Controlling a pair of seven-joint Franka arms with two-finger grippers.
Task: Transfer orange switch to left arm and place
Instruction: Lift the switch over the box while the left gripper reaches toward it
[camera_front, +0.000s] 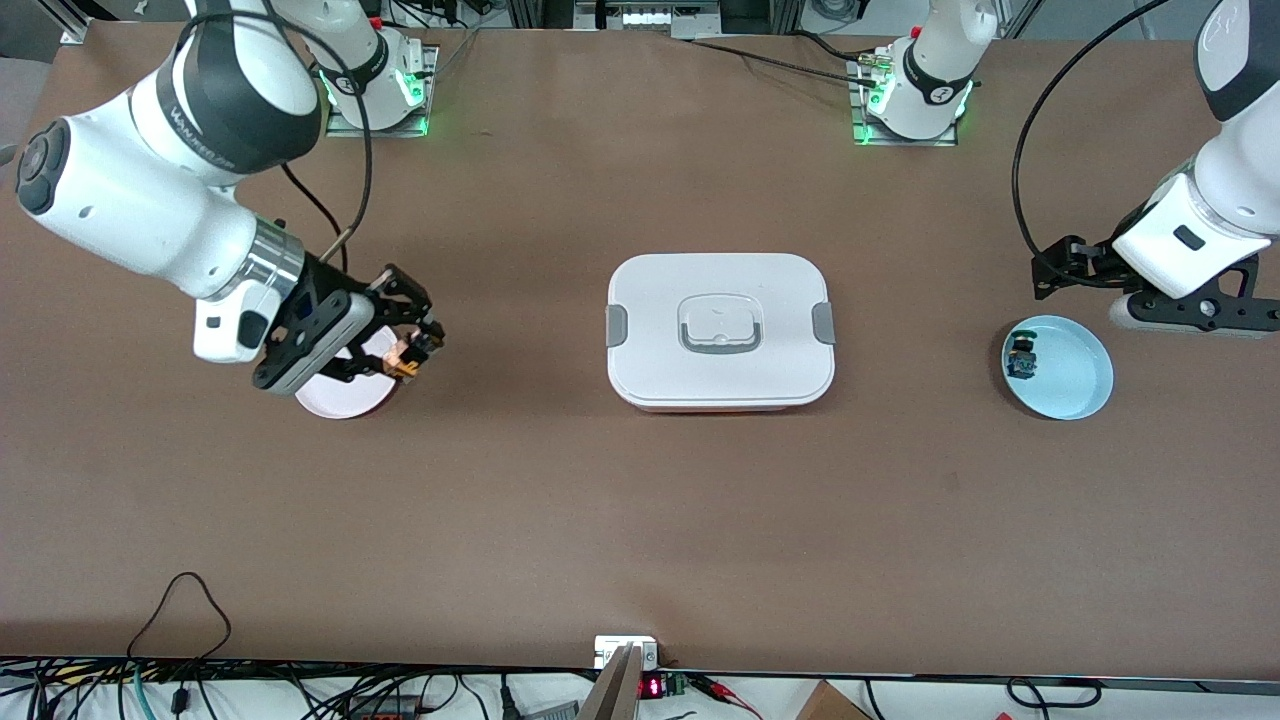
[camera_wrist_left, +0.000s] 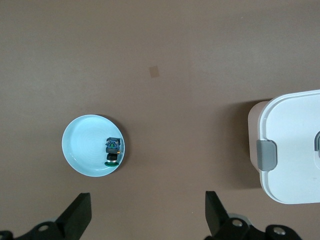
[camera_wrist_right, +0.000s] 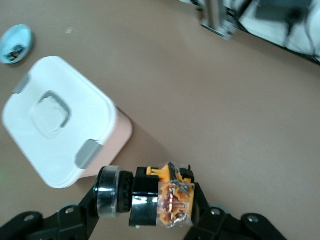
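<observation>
My right gripper (camera_front: 418, 350) is shut on the orange switch (camera_front: 405, 356) and holds it in the air over the edge of a pink plate (camera_front: 335, 395) at the right arm's end of the table. In the right wrist view the switch (camera_wrist_right: 165, 197) lies crosswise between the fingers, its black collar and orange body showing. The white box (camera_front: 720, 330) with grey clips stands mid-table between the arms. My left gripper (camera_front: 1050, 275) is open and empty, hanging over bare table by a light blue plate (camera_front: 1075, 385); its fingers (camera_wrist_left: 80, 217) stand wide apart.
The light blue plate holds a small switch with a blue body and green cap (camera_front: 1021, 358), also seen in the left wrist view (camera_wrist_left: 113, 150). A small tan tape patch (camera_wrist_left: 155, 72) lies on the table. Cables run along the table's front edge.
</observation>
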